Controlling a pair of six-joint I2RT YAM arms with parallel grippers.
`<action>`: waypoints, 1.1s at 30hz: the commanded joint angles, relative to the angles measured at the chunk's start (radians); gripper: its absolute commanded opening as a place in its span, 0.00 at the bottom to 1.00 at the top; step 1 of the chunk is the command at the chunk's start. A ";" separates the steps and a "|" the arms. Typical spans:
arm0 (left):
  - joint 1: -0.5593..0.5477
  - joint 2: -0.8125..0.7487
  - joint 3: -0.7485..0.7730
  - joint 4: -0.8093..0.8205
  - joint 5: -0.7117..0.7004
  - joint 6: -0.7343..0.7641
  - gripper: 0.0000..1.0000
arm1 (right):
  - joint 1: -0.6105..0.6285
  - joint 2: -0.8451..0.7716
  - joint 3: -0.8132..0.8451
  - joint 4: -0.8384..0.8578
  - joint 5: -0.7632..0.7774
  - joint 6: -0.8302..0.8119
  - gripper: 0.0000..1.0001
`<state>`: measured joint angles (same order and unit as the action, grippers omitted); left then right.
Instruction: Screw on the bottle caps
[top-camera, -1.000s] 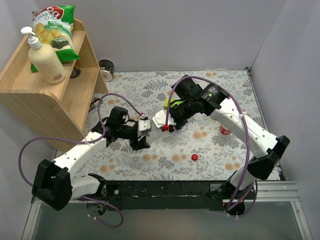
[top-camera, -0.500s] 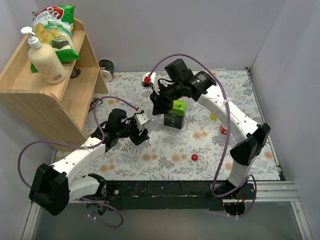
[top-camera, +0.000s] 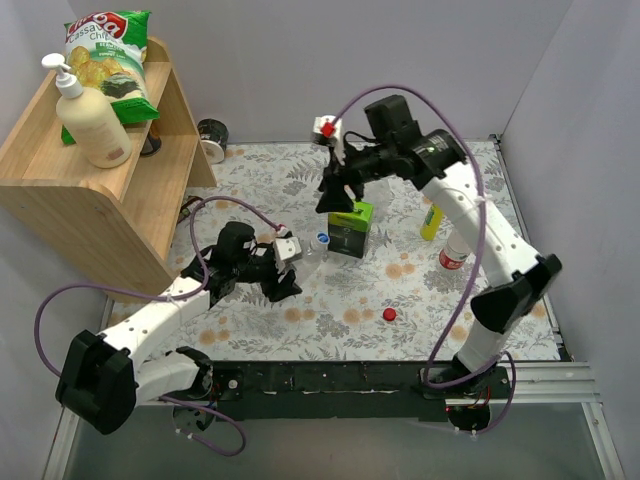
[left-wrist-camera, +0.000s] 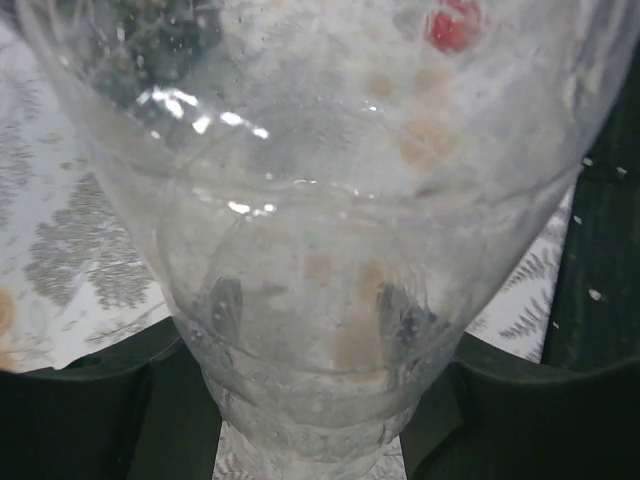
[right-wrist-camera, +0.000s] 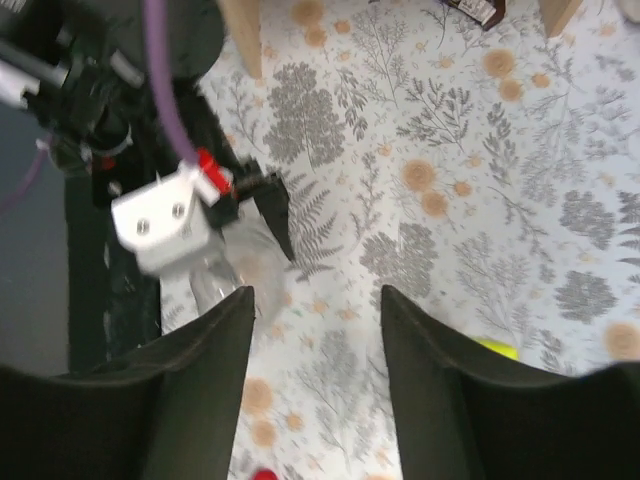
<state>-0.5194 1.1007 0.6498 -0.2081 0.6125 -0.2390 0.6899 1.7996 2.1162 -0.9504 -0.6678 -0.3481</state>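
So on the floral bench (top-camera: 420, 290), the left gripper (top-camera: 284, 272) is clamped round a clear bottle (left-wrist-camera: 320, 250) with a blue cap (top-camera: 322, 239) at its neck. The right gripper (right-wrist-camera: 315, 300) hovers above it, spread and empty. Looks like the tightening step. Next it probably needs to drop onto that cap and twist. The red cap (top-camera: 389, 314) lies loose near the front.
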 joint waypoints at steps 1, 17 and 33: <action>0.001 0.024 0.045 -0.200 0.232 0.179 0.00 | -0.035 -0.199 -0.160 -0.051 -0.174 -0.405 0.67; -0.001 0.091 0.183 -0.393 0.240 0.428 0.00 | 0.164 -0.295 -0.332 -0.274 0.045 -0.878 0.61; -0.004 0.085 0.197 -0.383 0.259 0.406 0.00 | 0.214 -0.283 -0.354 -0.225 0.071 -0.876 0.47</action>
<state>-0.5194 1.2011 0.8097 -0.5991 0.8295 0.1604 0.8909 1.5185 1.7695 -1.2018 -0.6006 -1.2125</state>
